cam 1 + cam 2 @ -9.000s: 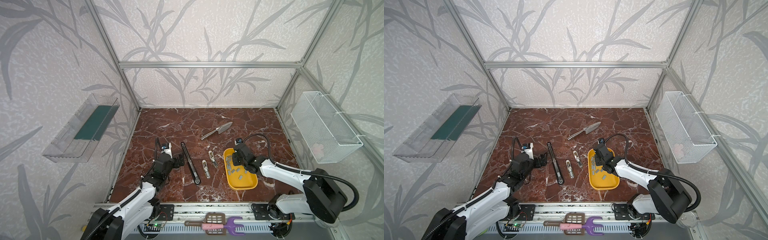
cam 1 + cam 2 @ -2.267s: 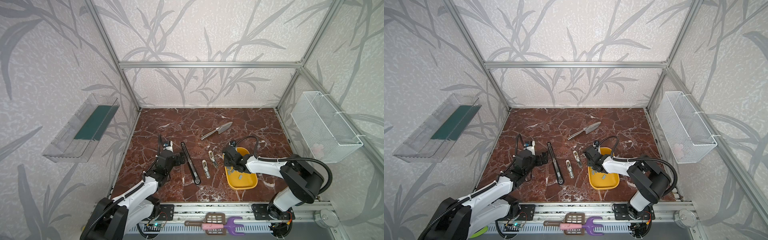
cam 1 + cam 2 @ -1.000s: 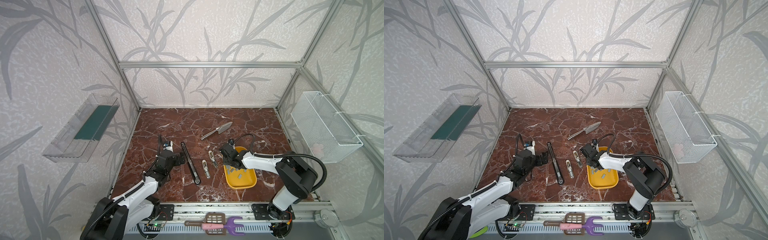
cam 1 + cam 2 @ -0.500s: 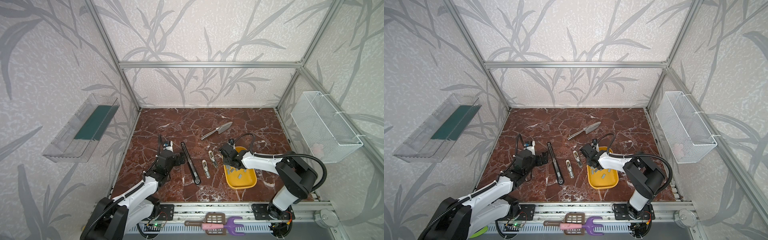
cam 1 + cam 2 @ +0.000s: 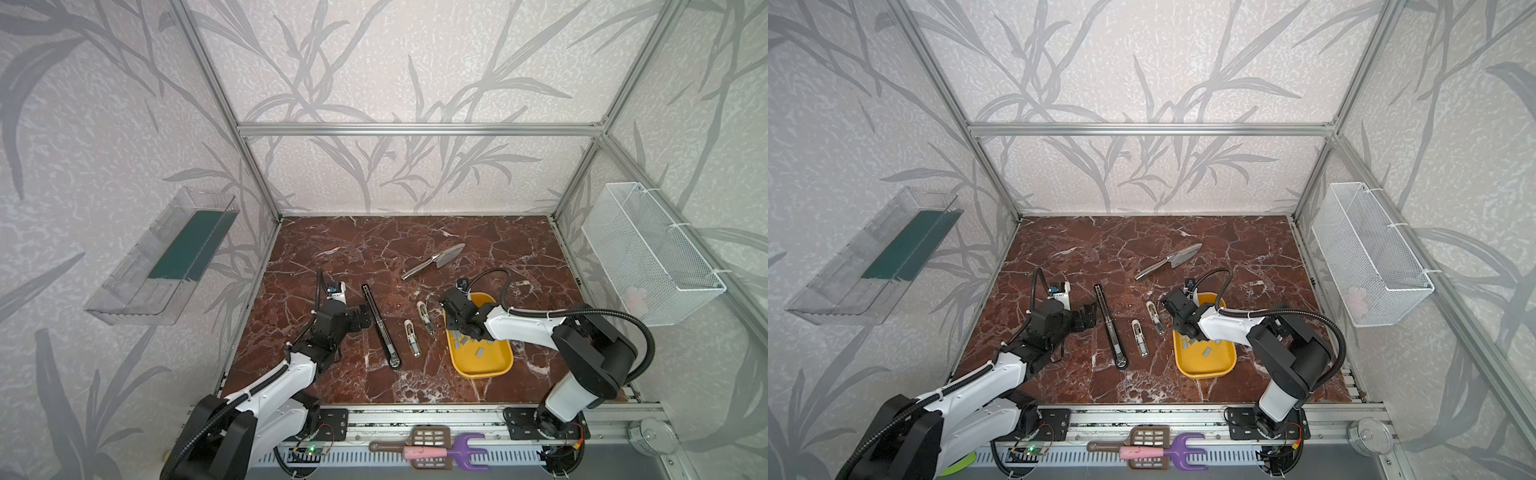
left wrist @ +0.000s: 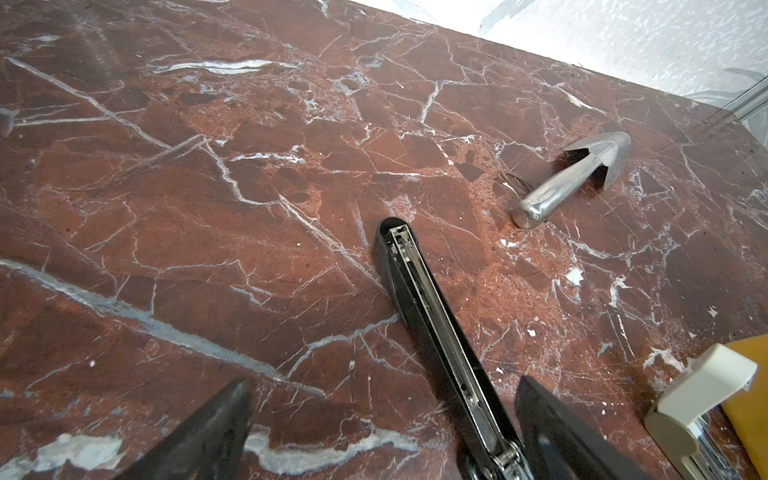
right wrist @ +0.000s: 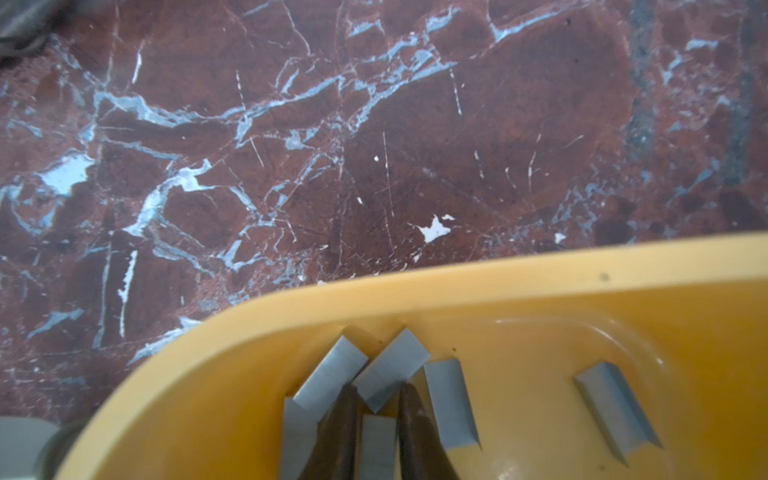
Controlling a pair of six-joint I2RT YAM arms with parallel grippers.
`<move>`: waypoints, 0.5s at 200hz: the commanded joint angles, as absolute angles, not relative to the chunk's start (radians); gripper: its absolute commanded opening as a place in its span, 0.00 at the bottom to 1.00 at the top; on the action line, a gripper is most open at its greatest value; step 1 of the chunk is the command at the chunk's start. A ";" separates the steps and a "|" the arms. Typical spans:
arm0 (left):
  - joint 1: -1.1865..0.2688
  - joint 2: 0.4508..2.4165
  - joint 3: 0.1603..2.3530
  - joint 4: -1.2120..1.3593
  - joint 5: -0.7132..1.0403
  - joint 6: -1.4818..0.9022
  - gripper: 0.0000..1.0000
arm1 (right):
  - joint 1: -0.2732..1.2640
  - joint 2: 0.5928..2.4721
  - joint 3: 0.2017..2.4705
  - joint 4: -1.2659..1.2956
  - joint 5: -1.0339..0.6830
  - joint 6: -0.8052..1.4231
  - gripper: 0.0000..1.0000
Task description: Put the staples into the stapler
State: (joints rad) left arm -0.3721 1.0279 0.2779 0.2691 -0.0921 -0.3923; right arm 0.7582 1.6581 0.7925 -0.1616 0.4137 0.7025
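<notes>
The stapler (image 5: pixel 380 320) (image 5: pixel 1111 328) is long and black and lies opened flat on the marble, its metal channel (image 6: pixel 436 316) facing up. My left gripper (image 5: pixel 365 320) (image 6: pixel 384 384) stands open just left of it, with nothing between the fingers, not touching it. The staples (image 5: pixel 480 351) (image 5: pixel 1206 352) are short grey strips in a yellow tray (image 5: pixel 490 368) (image 7: pixel 540 282). My right gripper (image 5: pixel 471 332) (image 7: pixel 377 390) reaches down into the tray's left end. Its fingers are shut on one staple strip (image 7: pixel 377 444), with other strips (image 7: pixel 390 370) touching the fingertips.
Two small chrome-and-cream staplers (image 5: pixel 410 337) (image 5: pixel 426 318) lie between the black stapler and the tray. A metal trowel (image 5: pixel 436 259) (image 6: pixel 573 178) lies farther back. A wire basket (image 5: pixel 652 253) hangs on the right wall and a clear bin (image 5: pixel 166 253) on the left.
The right gripper's fingers have closed a little further round a staple strip in the tray. The left arm has not moved.
</notes>
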 commanded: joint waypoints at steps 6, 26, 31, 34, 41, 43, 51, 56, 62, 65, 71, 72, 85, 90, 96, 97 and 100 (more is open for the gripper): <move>-0.373 1.022 0.305 0.272 -0.095 -0.383 0.99 | 0.747 1.700 0.754 -0.243 0.428 0.680 0.18; -0.373 1.023 0.304 0.271 -0.095 -0.383 0.99 | 0.747 1.691 0.750 -0.244 0.431 0.679 0.15; -0.373 1.023 0.305 0.271 -0.094 -0.383 0.99 | 0.747 1.688 0.748 -0.244 0.432 0.678 0.15; -0.373 1.023 0.305 0.272 -0.095 -0.383 0.99 | 0.747 1.685 0.748 -0.244 0.432 0.680 0.15; -0.373 1.024 0.306 0.272 -0.096 -0.383 0.99 | 0.747 1.678 0.746 -0.243 0.433 0.679 0.15; -0.373 1.025 0.306 0.272 -0.095 -0.383 0.99 | 0.746 1.675 0.745 -0.244 0.435 0.679 0.15; -0.373 1.026 0.306 0.272 -0.095 -0.383 0.99 | 0.746 1.664 0.742 -0.244 0.434 0.678 0.15; -0.373 1.025 0.306 0.271 -0.095 -0.383 0.99 | 0.744 1.653 0.740 -0.243 0.434 0.678 0.15; -0.373 1.027 0.306 0.272 -0.095 -0.383 0.99 | 0.744 1.641 0.739 -0.244 0.436 0.677 0.15; -0.373 1.028 0.307 0.272 -0.095 -0.383 0.99 | 0.744 1.634 0.738 -0.243 0.434 0.675 0.15; -0.373 1.030 0.307 0.272 -0.095 -0.383 0.99 | 0.743 1.617 0.734 -0.244 0.435 0.672 0.15; -0.373 1.030 0.307 0.272 -0.095 -0.383 0.99 | 0.743 1.615 0.733 -0.244 0.434 0.671 0.15; -0.373 1.031 0.309 0.272 -0.095 -0.383 0.99 | 0.741 1.576 0.725 -0.239 0.435 0.663 0.15; -0.372 1.032 0.309 0.271 -0.095 -0.383 0.99 | 0.740 1.562 0.722 -0.237 0.431 0.658 0.15; -0.373 1.032 0.308 0.272 -0.094 -0.383 0.99 | 0.739 1.544 0.719 -0.238 0.432 0.652 0.15; -0.373 1.032 0.308 0.271 -0.095 -0.383 0.99 | 0.739 1.542 0.718 -0.238 0.431 0.652 0.15; -0.373 1.032 0.309 0.271 -0.094 -0.383 0.99 | 0.738 1.534 0.719 -0.239 0.431 0.652 0.15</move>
State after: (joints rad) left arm -0.3721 1.0283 0.2783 0.2691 -0.0921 -0.3923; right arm 0.7448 1.5993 0.7406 -0.1787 0.4122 0.6796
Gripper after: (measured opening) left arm 0.992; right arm 0.152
